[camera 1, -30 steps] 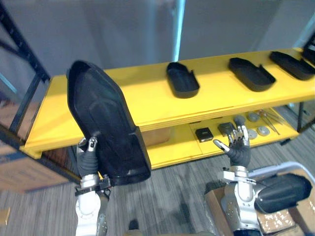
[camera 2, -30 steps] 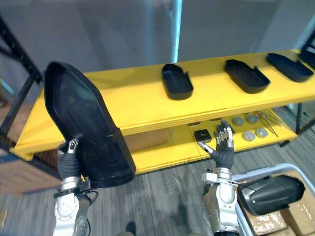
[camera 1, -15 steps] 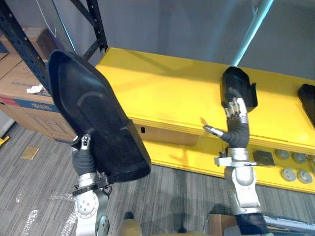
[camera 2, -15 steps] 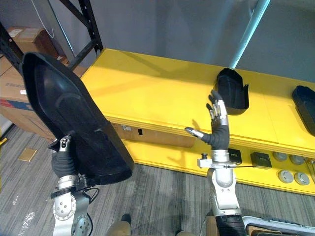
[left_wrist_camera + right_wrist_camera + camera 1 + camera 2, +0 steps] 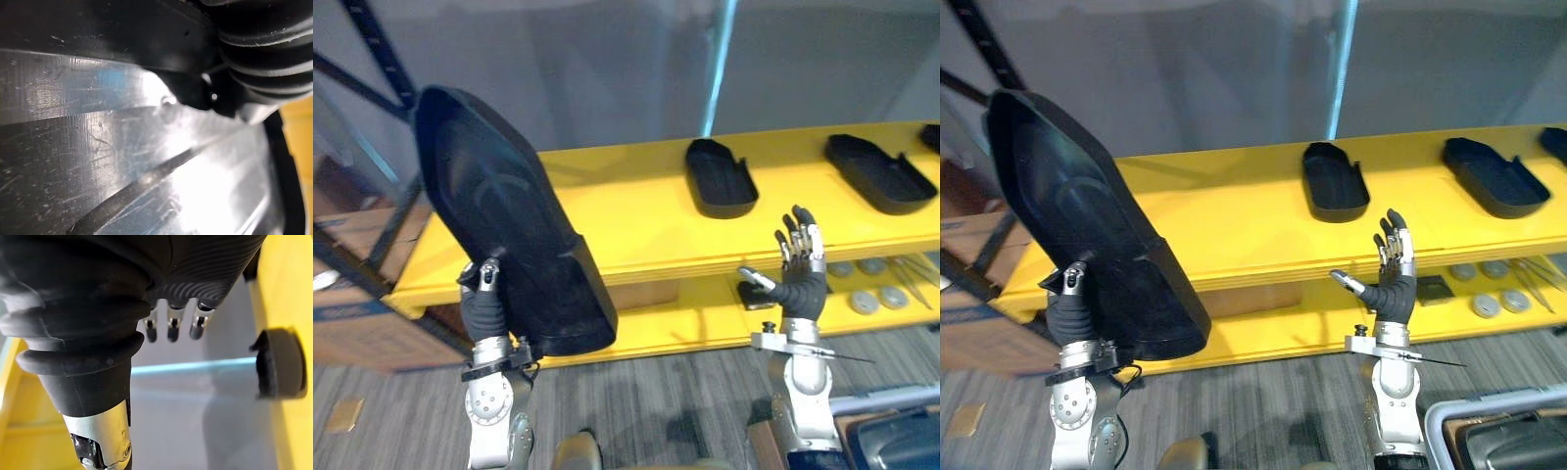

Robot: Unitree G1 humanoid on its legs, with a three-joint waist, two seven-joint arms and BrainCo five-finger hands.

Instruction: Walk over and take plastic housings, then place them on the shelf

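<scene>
The left hand (image 5: pixel 484 305) is gripping the big black plastic housing (image 5: pixel 504 235) near its lower end, with the thumb pressing on the hollow face. The housing is standing almost upright at the left of the frame, tilted with its pointed tip toward the upper left. It is hanging in front of the left end of the yellow shelf (image 5: pixel 626 211) and is not resting on it. The right hand (image 5: pixel 800 279) is hovering empty at the lower right, fingers straight and spread, in front of the lower shelf (image 5: pixel 685 315).

Three placed housings are lying hollow side up on the top board, one at centre (image 5: pixel 720 178), one toward the right and one cut off at the right edge (image 5: pixel 881 173). The bare yellow stretch between the held housing and the centre one looks like the natural landing spot.

The step in hand appears to be setting this housing down. Doing it well probably means:

- Carrying the piece over the board's front lip before tipping it, so the heavy lower end is not catching the edge.
- Laying it back hollow side up, to match the others.
- Keeping it well apart from the centre housing.

The grip is low on a long part, so the top may be swinging. The free right hand could be steadying the upper rim while the piece is going flat. The left hand should be letting go only once the housing is sitting fully on the board.
</scene>
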